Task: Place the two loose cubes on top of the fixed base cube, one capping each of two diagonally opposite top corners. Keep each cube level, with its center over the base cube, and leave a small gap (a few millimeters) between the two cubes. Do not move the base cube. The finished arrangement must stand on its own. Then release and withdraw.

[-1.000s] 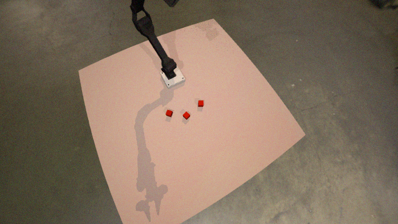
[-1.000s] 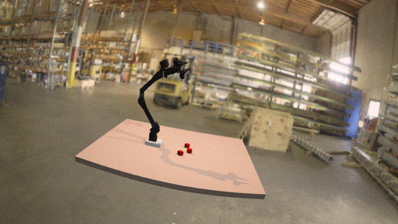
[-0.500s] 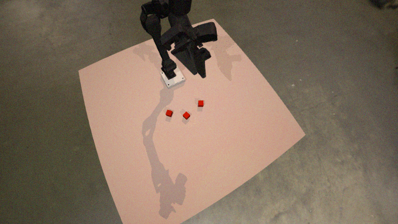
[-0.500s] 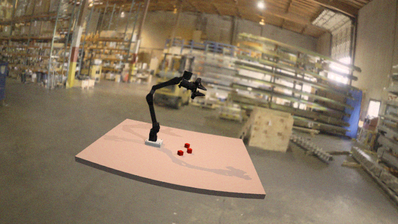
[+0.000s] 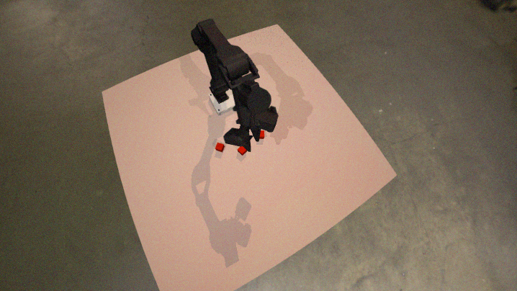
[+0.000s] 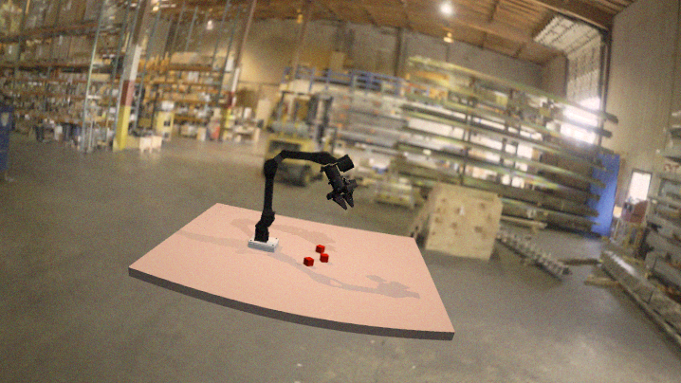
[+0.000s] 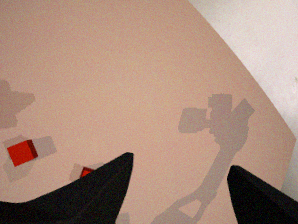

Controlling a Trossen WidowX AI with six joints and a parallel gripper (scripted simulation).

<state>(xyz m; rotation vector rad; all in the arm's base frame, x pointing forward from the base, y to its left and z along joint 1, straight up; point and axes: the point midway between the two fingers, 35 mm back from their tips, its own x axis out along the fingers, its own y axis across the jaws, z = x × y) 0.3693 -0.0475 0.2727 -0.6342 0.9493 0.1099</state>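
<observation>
Three red cubes lie apart on the pink board, and nothing shows which one is the fixed base. The left cube [image 5: 219, 147] [image 6: 308, 261], the middle cube [image 5: 241, 150] [image 6: 323, 257] and the right cube [image 5: 261, 134] [image 6: 320, 248] look alike; no cube rests on another. My gripper [image 5: 253, 145] [image 6: 349, 207] [image 7: 181, 167] is open and empty, high above the board and pointing down at a slant. In the wrist view two red cubes show at the lower left, one partly hidden behind the left finger.
The pink board [image 5: 289, 188] [image 6: 213, 285] carries the arm's white base plate [image 5: 221, 106] [image 6: 263, 245], near the cubes. The arm [image 5: 235, 61] [image 6: 268, 190] arches above the board. Its shadows fall across the board, beside the cubes.
</observation>
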